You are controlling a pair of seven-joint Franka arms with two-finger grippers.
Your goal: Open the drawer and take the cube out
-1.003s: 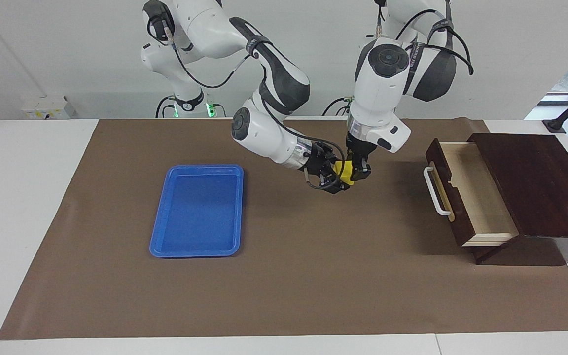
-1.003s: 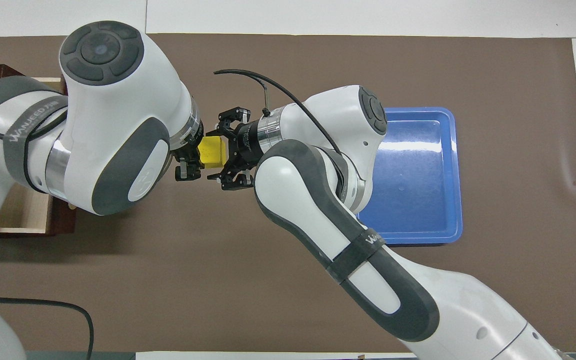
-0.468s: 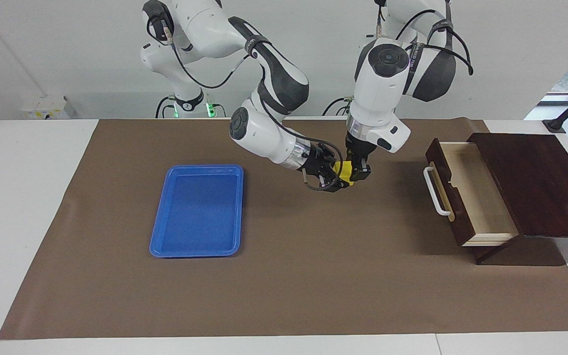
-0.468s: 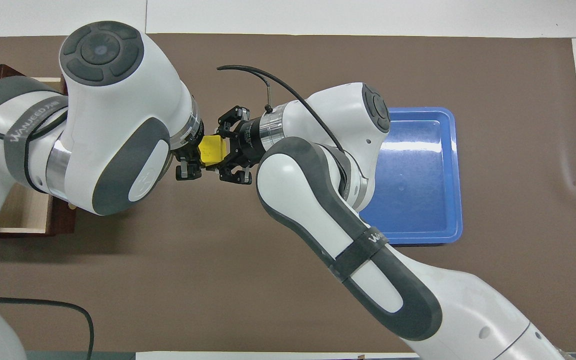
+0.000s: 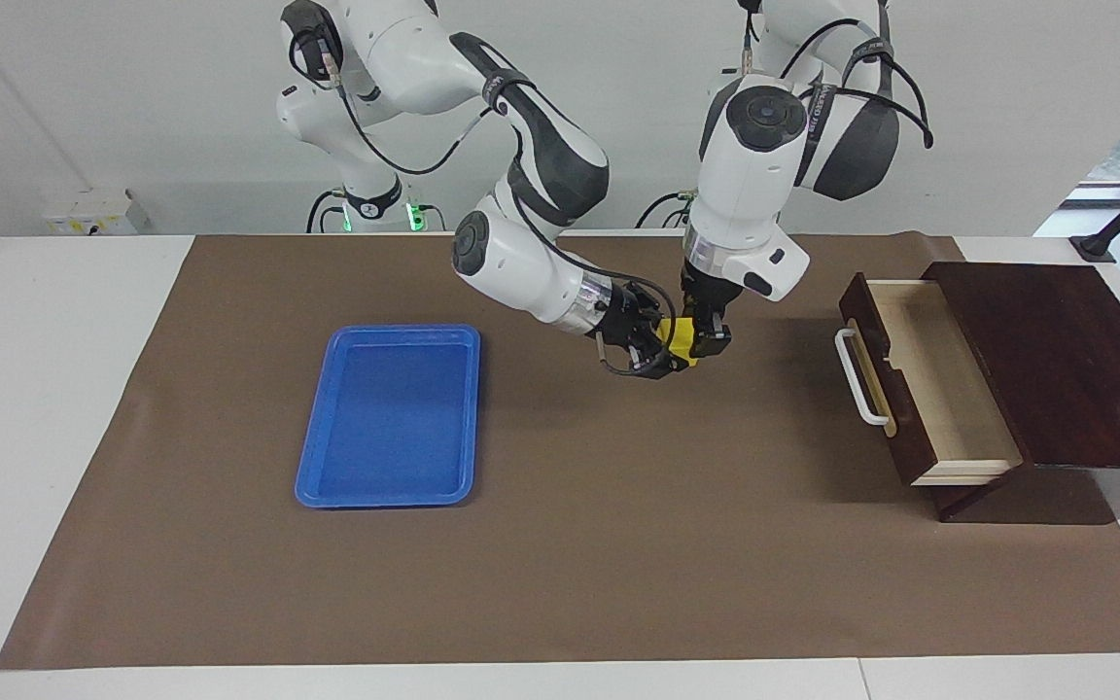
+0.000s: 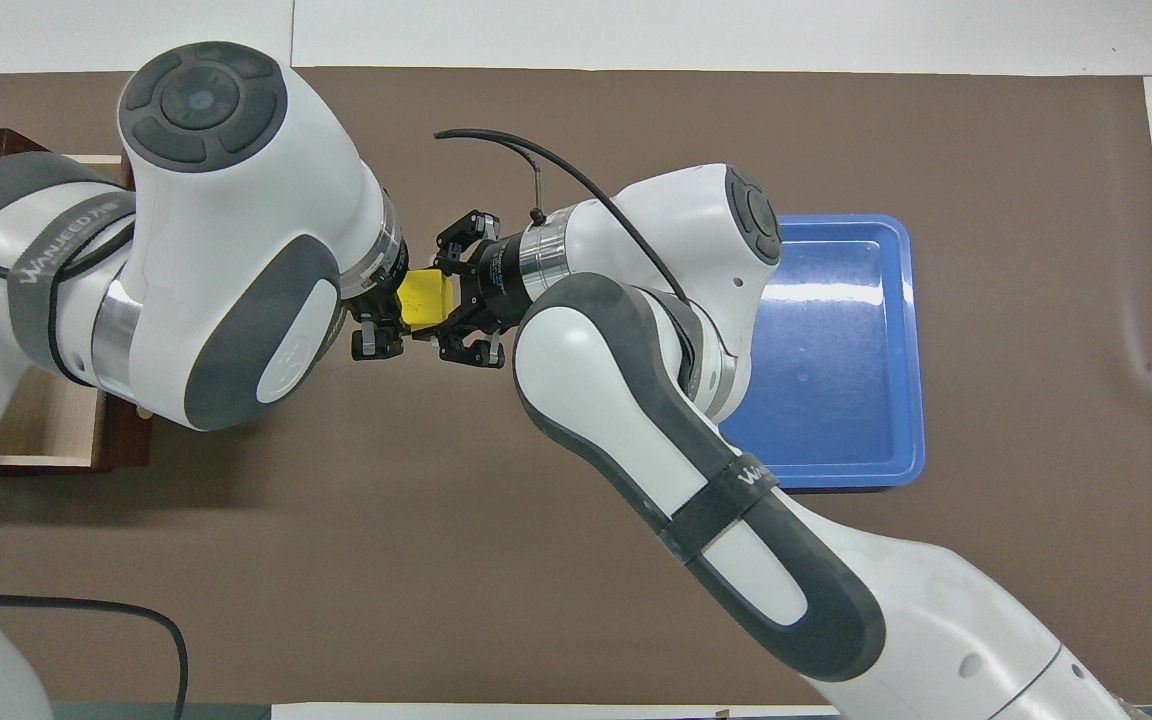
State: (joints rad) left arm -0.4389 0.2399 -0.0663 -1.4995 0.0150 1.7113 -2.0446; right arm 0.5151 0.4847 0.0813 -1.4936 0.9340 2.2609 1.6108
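The small yellow cube (image 5: 682, 336) hangs in the air over the middle of the brown mat; it also shows in the overhead view (image 6: 423, 298). My left gripper (image 5: 702, 340) points straight down and is shut on the cube (image 6: 381, 322). My right gripper (image 5: 665, 348) comes in sideways from the tray's end and is closed on the cube (image 6: 444, 305). The dark brown drawer (image 5: 949, 379) is pulled open at the left arm's end of the table. Its pale wood inside is bare, and its white handle (image 5: 857, 379) faces the middle of the table.
The drawer's dark box (image 5: 1056, 360) stands at the left arm's end of the brown mat (image 5: 570, 544). A flat blue tray (image 5: 390, 418) lies bare toward the right arm's end and also shows in the overhead view (image 6: 836, 350). The left arm hides most of the drawer in the overhead view (image 6: 46, 425).
My right gripper has closed on the cube. The left gripper and the cube have stayed in place.
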